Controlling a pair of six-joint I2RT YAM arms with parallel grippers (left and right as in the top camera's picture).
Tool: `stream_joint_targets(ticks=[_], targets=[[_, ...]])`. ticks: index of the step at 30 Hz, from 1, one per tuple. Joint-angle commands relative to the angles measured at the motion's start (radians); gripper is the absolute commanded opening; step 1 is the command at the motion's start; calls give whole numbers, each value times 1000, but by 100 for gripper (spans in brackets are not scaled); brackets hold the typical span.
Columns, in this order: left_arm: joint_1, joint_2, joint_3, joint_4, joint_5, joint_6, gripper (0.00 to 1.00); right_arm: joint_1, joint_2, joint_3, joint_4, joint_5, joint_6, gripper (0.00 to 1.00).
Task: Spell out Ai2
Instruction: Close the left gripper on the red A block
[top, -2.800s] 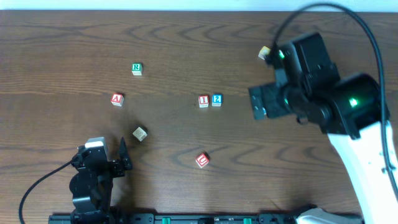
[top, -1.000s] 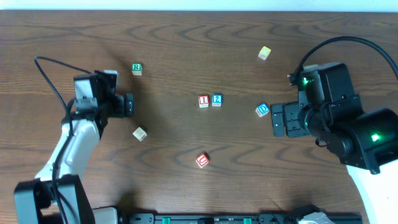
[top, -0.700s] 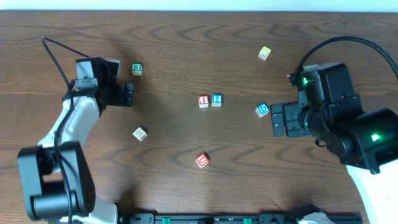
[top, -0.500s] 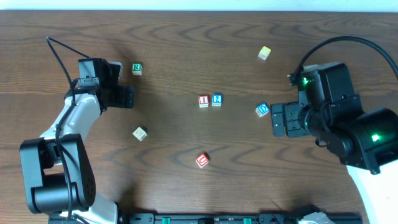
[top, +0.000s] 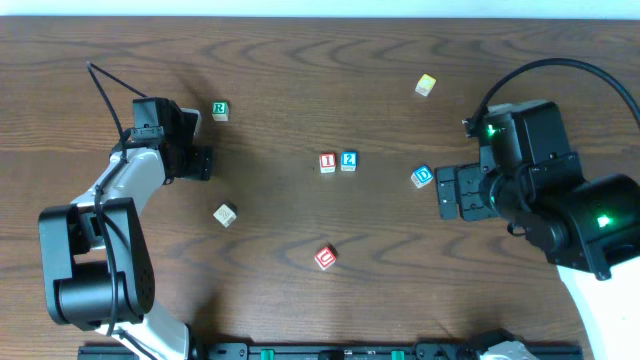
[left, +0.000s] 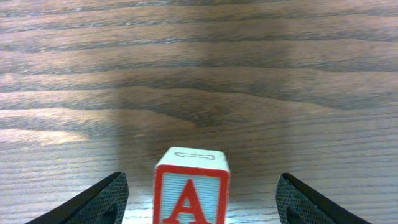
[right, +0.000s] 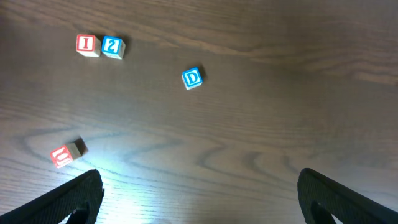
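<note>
Red-bordered A block (left: 191, 190), red letter on pale blue, sits free between wide-open left jaws; right jaws gape empty; dark wood-grain worktop (left: 199, 74).

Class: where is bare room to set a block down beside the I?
Bare wood runs from the left gripper to the I block, bordered below by the tan block. Right of the 2 block is tighter: the D block sits there.

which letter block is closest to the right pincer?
The blue-faced wooden D block, just off the right pincer; the other blocks all lie farther away.
</note>
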Motion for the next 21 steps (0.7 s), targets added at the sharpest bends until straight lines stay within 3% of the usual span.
stream_joint_targets(ticks=[1,21], targets=[[6,8,21,1,-43,15,73,-5,0,0,-1,14,-14,99],[39,8,21,45,41,14,55,-5,0,0,-1,14,-14,99]])
